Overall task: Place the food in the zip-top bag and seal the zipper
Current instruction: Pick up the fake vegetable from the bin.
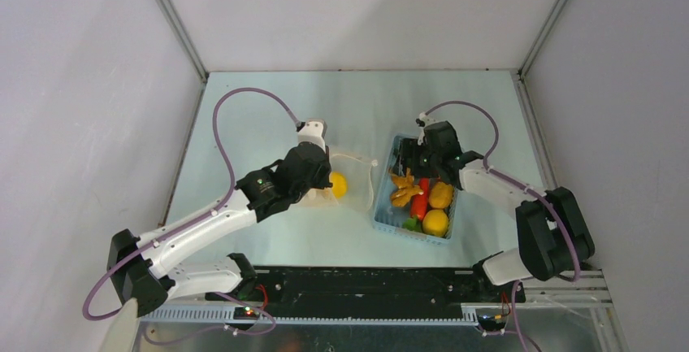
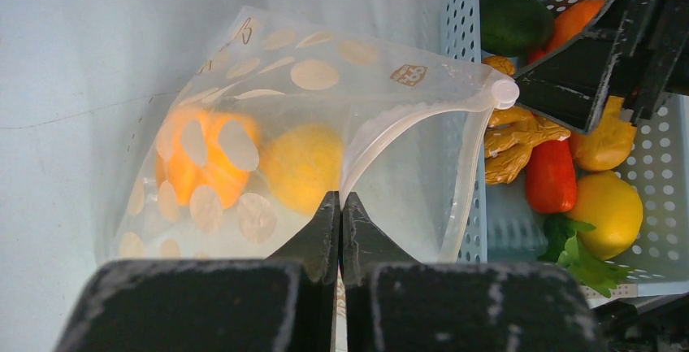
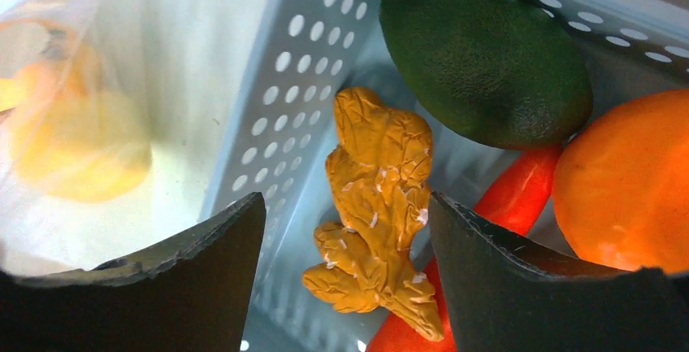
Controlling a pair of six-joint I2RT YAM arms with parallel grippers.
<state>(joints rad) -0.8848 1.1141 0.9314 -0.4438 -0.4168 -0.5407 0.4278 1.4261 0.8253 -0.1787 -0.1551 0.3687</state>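
Your left pincer (image 2: 341,206) pinching the edge of the clear dotted plastic zip-top bag (image 2: 325,76), round yellow toy lemon (image 2: 302,165) lying inside, your right pincer (image 3: 345,214) hanging spread either side of the bumpy tan toy piece (image 3: 378,197), in the light blue holey plastic basket (image 3: 301,92) at the bag's 3 o'clock

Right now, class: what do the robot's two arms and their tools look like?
The left arm and right arm have white link shells and black joint housings. A purple cable loops along each. The left tool and right tool are matte black, tapering to wedge-shaped tips with scuffed grey edges.
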